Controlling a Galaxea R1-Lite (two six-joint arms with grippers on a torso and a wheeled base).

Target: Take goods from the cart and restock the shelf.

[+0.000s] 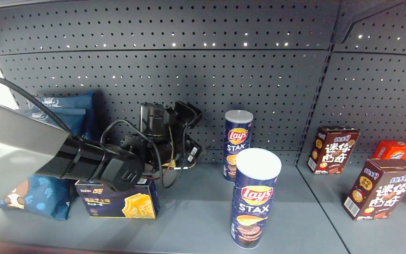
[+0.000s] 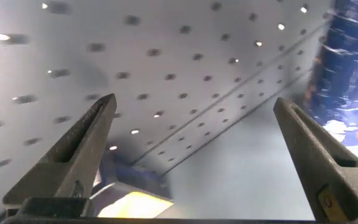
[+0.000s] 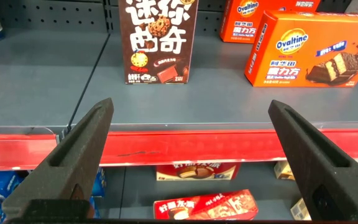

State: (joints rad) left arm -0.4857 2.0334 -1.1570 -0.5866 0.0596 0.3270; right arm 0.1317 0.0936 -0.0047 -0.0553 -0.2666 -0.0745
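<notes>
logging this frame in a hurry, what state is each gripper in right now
Left gripper: open, holding nothing.
Right gripper: open, holding nothing.

Shelf [image 1: 196, 211]: grey painted metal, matt and smooth. Back panel [image 1: 189, 81]: perforated metal with the same matt grey coat. Front chip can [image 1: 252, 208] and rear chip can [image 1: 236, 148]: glossy printed tubes. The front one's lid [image 1: 258, 163] is white matt plastic. Cracker box [image 1: 122, 204], brown biscuit boxes [image 1: 379, 190] and orange boxes [image 3: 309, 46]: printed card, glossy. Blue bags [image 1: 37, 197]: creased plastic film with a slight sheen. Red edge strip [image 3: 185, 146]: smooth plastic. On my left jaws I note the fingers [image 2: 73, 155] are dark matt plastic, faintly grainy. My right fingers [image 3: 73, 155] look the same.
</notes>
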